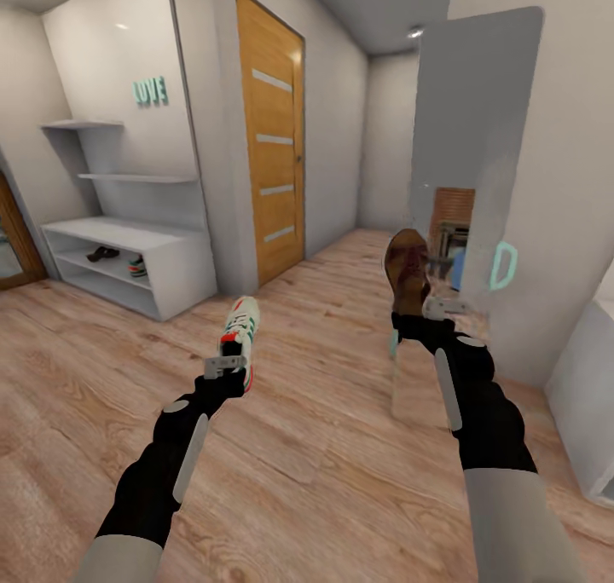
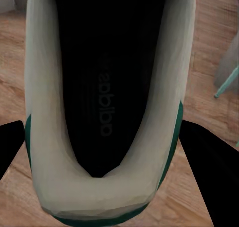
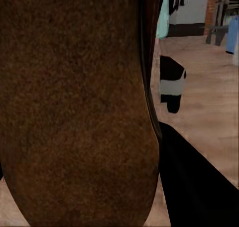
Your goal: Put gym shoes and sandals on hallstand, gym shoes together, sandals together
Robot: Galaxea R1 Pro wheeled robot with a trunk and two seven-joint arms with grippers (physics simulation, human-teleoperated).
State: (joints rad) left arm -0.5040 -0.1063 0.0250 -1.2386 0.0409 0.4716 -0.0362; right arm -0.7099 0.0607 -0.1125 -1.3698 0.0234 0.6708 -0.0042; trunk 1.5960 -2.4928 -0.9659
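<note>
The left gripper (image 1: 227, 366) is clamping the heel of a gym shoe (image 1: 241, 329), its two black fingers pressing the heel from either side; in the left wrist view the same gym shoe (image 2: 104, 102) is showing an off-white padded rim, a dark green stripe low on each flank and a black insole with faint lettering, with the black fingers (image 2: 206, 167) flanking it. The shoe is pointing away from the robot, toe forward, held above the wood-grain corridor floor (image 1: 324, 472). The left arm is reaching forward and slightly inward, black-sleeved with a grey panel along the forearm.

The right gripper (image 1: 426, 308) is holding a dark brown sandal (image 1: 408, 272) upright, sole facing the camera (a rough, grainy leather texture fills the right wrist view, where the sandal (image 3: 74, 107) is sitting against a black finger (image 3: 194, 182)). The right arm is extending straight ahead beside a tall mirror panel (image 1: 477, 140).

The hallstand (image 1: 128, 263) is standing well off to the left against the white wall, pale grey, with another sandal (image 1: 102, 253) and a second gym shoe (image 1: 137, 266) resting near each other on its open shelf. An orange wooden door (image 1: 271, 140) is closing off the wall beyond.
</note>
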